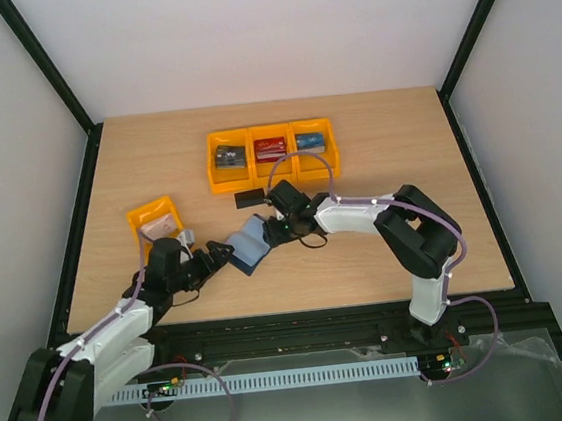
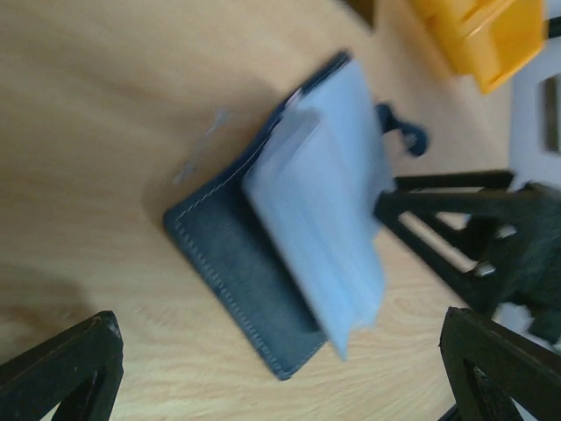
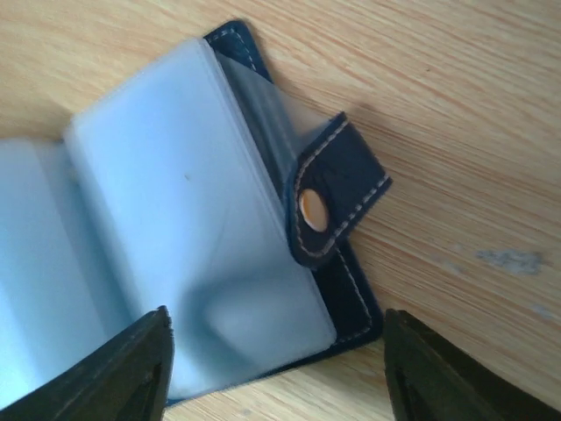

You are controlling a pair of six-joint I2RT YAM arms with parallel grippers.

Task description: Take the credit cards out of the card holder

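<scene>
The card holder (image 1: 247, 244) lies open on the table between both arms, a dark navy wallet (image 2: 237, 272) with pale blue sleeves (image 3: 175, 219) fanned up and a snap tab (image 3: 337, 189) sticking out past the edge. My right gripper (image 1: 273, 227) is open at the holder's right end, and its fingers straddle the near corner (image 3: 273, 355) without touching it. At the holder's left end my left gripper (image 1: 216, 261) is open wide, with the holder just ahead of its fingers (image 2: 280, 373). One black credit card (image 1: 250, 197) lies flat on the table behind the holder. No card shows in the visible sleeves.
A three-part orange bin (image 1: 272, 171) stands at the back with a dark, a red and a blue item inside. A small orange bin (image 1: 147, 213) left of the holder holds a pale card-like thing. The right arm's fingers (image 2: 478, 219) reach into the left wrist view.
</scene>
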